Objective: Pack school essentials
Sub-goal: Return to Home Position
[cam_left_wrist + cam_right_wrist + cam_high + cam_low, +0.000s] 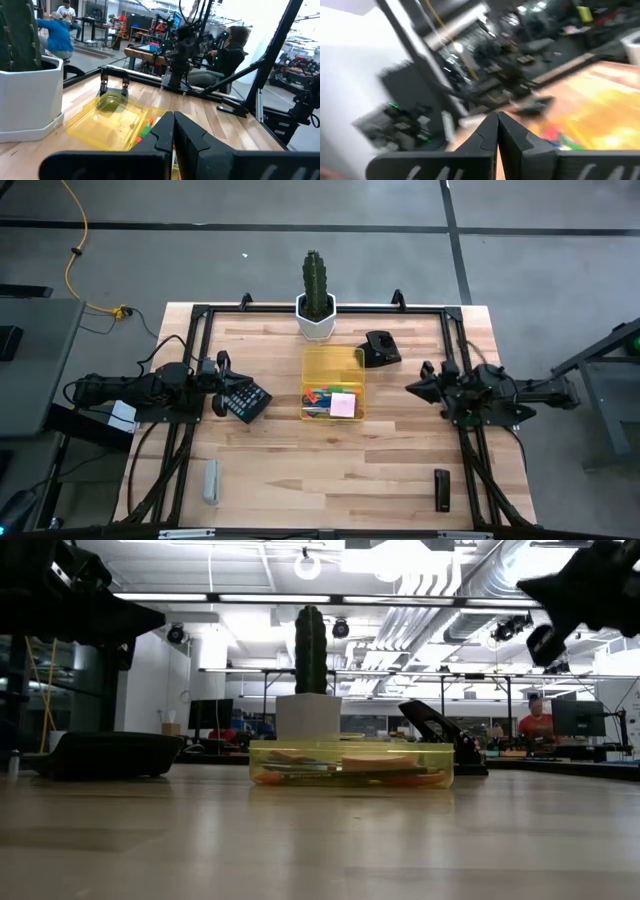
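1. High view: the yellow supply box (333,365) sits mid-surface (300,470) with its lid open toward the cactus (315,285). It holds the pink sticky-note pad (343,404) and small coloured pieces (319,394). The left gripper (226,384) is beside a dark calculator-like device (246,400). The right gripper (414,387) is well apart from the box, on its other side.
2. Low view: both arms hang high above the surface. The contents lie low inside the box.
3. Left wrist view: your left fingers (162,132) are pressed together and empty.
4. Right wrist view: the right fingers (490,131) are likewise pressed together and empty.
5. Judgement: packing looks essentially done, with only the lid left to close. I cannot tell whether the black stapler (380,348) belongs in the box.
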`<state>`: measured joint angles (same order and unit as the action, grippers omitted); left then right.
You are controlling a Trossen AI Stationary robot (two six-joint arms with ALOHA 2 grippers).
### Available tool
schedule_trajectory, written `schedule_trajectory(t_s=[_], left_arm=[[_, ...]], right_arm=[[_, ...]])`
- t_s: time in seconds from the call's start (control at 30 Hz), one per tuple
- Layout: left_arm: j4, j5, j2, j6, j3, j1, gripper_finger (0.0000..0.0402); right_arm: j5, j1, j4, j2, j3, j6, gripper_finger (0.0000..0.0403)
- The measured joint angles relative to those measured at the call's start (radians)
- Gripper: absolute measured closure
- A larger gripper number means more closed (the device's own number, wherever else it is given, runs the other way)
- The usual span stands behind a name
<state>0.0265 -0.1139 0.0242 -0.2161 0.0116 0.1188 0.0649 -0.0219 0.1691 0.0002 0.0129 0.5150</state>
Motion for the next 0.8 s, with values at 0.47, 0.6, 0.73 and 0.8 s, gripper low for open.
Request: schedule_trajectory(t_s=[0.47,0.6,0.73,0.8], left_arm=[[0.000,-0.001,0.000,0.002,0.000,0.000,0.0401],[0.000,-0.002,0.000,0.002,0.000,0.000,0.0401],[0.000,-0.001,0.000,0.001,0.000,0.000,0.0401],[0.000,-0.002,0.000,0.002,0.000,0.000,0.0401]], right_arm=[[-0.142,0.000,-0.143,0.006,-0.003,-0.263,0.0403],[-0.135,0.000,-0.144,0.006,-0.003,-0.278,0.0403],[-0.134,0.000,-0.145,0.006,-0.003,-0.231,0.0403],[-0.134,0.000,-0.145,0.006,-0.003,-0.202,0.0403]])
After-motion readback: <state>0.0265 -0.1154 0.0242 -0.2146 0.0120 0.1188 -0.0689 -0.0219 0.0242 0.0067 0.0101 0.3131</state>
